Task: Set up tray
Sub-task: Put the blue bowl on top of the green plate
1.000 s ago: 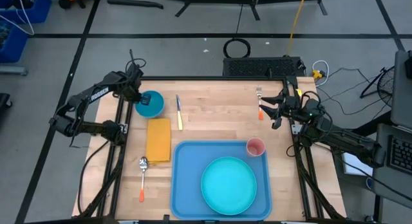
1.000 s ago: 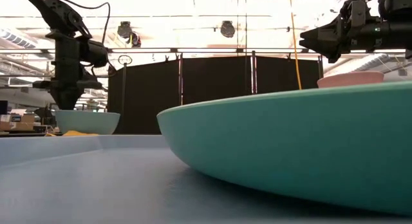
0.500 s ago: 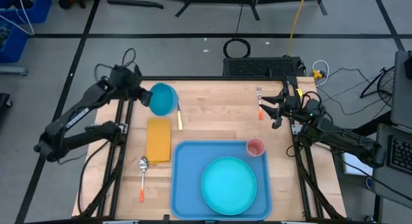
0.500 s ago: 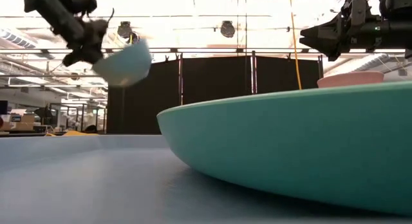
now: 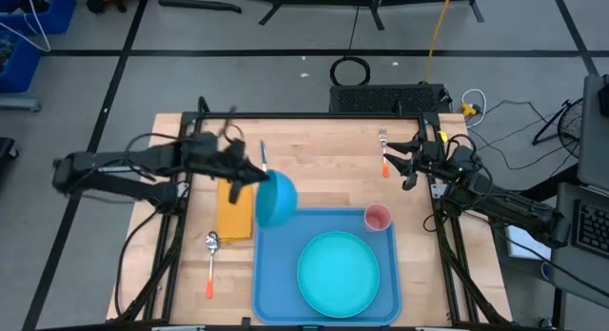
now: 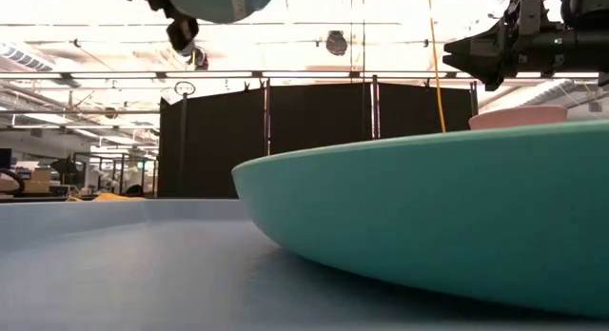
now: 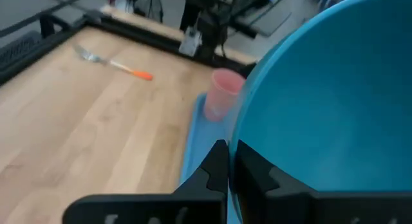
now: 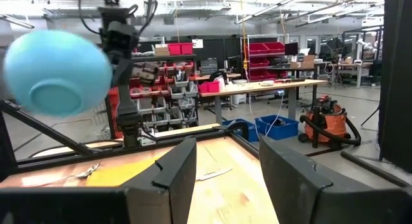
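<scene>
Left gripper clamps blue bowl rim, above tray far-left corner. Tray on counter carries plate, pink cup. Right gripper spread, empty, near fork.

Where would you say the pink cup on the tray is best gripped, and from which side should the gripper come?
Take the pink cup by its rim, coming straight down. It stands upright, mouth open upward, in the far right corner of the tray, with the plate close beside it, so a side approach looks crowded. The open right gripper hovers nearest.
</scene>
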